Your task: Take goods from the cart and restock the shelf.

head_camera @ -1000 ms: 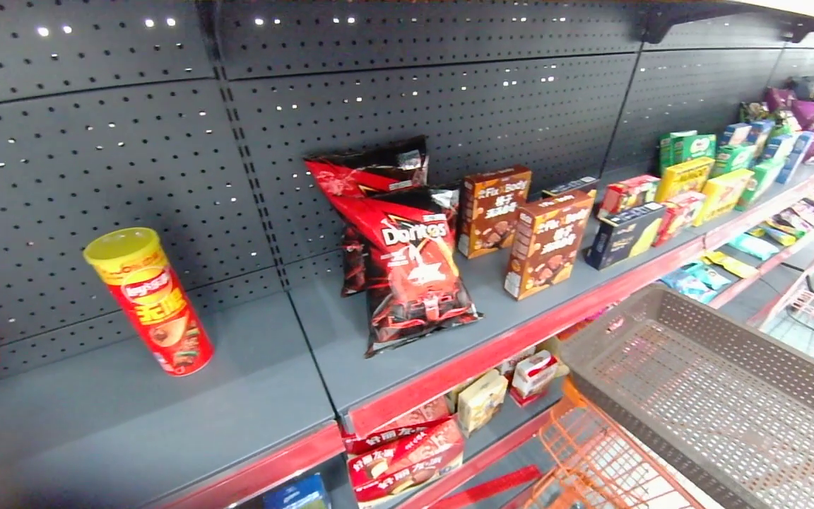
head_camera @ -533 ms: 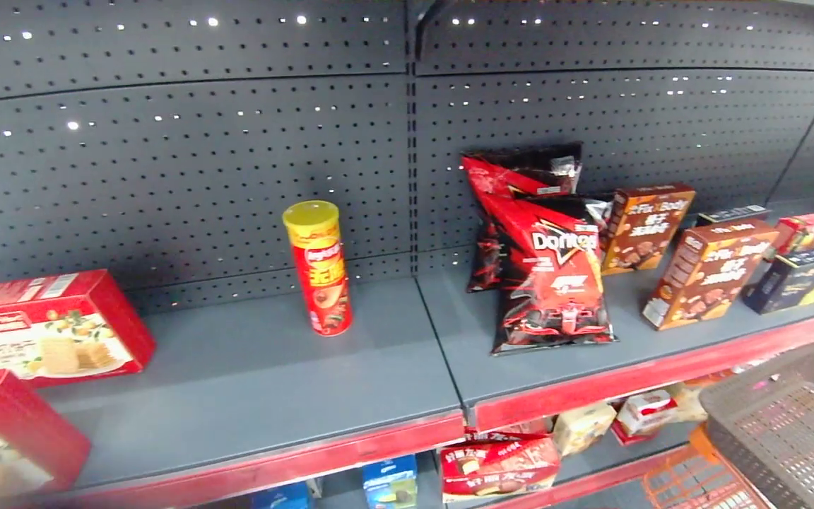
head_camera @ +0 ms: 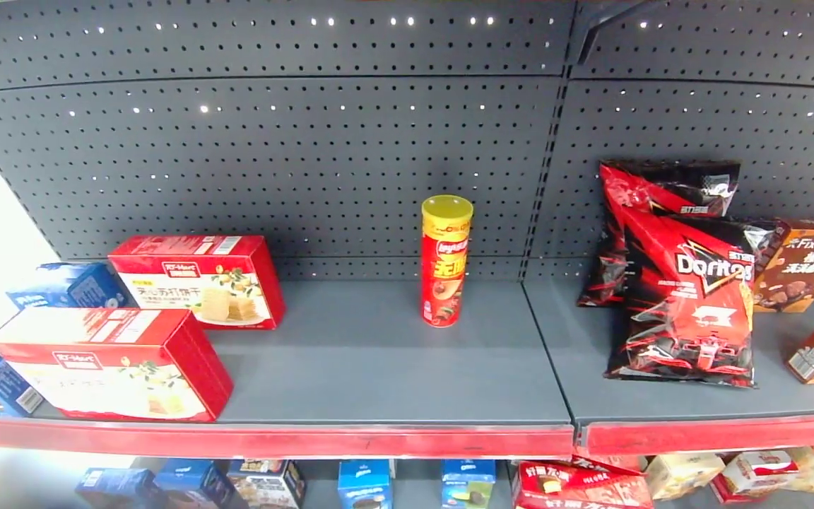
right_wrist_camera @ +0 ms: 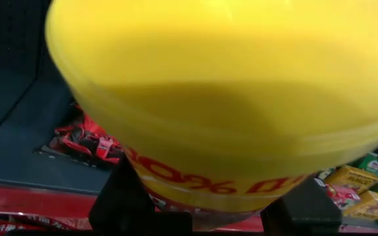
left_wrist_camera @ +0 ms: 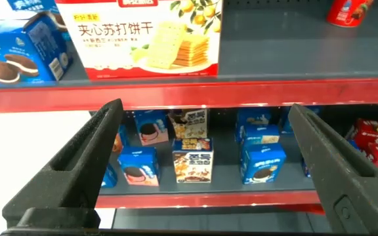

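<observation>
A red chips can with a yellow lid (head_camera: 445, 260) stands upright on the grey shelf (head_camera: 379, 367), near the pegboard back wall. A second can with the same yellow lid (right_wrist_camera: 228, 85) sits very close in the right wrist view. My right gripper (right_wrist_camera: 215, 211) is shut on it, with a dark finger on each side of its red body. My left gripper (left_wrist_camera: 203, 108) is open and holds nothing. It is level with the shelf's red front edge (left_wrist_camera: 241, 92), in front of a red cracker box (left_wrist_camera: 143, 36).
Two red cracker boxes (head_camera: 117, 364) and blue cookie boxes (head_camera: 68, 284) fill the shelf's left end. Two black-and-red chip bags (head_camera: 686, 304) and brown boxes (head_camera: 799, 265) are on the right. Bare shelf lies either side of the standing can. Small boxes line the lower shelf (left_wrist_camera: 195, 157).
The head camera has swung left, so the whole picture has slid right. The cart basket has left the view and the cracker boxes have come in. Nothing on the shelf has moved.
</observation>
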`<state>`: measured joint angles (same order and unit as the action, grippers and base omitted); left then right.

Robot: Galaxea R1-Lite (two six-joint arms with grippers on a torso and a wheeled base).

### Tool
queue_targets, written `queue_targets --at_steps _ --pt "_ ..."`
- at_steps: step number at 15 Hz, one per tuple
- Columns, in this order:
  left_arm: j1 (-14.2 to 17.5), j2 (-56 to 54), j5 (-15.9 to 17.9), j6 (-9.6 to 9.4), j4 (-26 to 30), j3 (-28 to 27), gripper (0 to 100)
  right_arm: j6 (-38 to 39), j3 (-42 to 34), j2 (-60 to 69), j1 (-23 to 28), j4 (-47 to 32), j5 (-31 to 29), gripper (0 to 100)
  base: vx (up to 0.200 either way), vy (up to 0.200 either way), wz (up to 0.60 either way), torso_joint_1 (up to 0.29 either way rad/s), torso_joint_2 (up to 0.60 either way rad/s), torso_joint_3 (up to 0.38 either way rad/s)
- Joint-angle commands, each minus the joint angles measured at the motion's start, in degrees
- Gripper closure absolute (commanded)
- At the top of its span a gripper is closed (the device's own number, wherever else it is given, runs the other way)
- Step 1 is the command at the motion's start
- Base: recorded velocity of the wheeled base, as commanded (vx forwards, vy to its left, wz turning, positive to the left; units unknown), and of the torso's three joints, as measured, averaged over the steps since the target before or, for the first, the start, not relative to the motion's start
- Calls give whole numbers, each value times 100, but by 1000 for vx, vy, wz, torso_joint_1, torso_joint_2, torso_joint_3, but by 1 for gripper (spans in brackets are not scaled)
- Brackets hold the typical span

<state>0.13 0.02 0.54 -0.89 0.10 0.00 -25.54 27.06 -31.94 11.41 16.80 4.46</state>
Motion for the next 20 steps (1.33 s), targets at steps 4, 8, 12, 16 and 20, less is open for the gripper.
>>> queue_targets --at_steps 4,8,12,16,20 --pt "-5 -2 -1 1 -1 0 0 -4 1 -14 19 -1 2 100 0 0 0 0 0 0" --pt "-5 -2 -1 1 -1 0 0 -4 -17 -14 37 -10 -16 100 0 0 0 0 0 0" --pt "-5 -2 -1 1 -1 0 0 -4 -61 -5 45 -1 -24 100 0 0 -150 1 1 1" --pt "-5 -2 -1 10 -1 0 0 -12 -43 4 63 -1 -33 100 0 0 0 0 0 0" --pt "-5 -2 -10 19 -1 0 0 -100 -52 127 72 -1 -42 100 0 0 0 0 0 0"
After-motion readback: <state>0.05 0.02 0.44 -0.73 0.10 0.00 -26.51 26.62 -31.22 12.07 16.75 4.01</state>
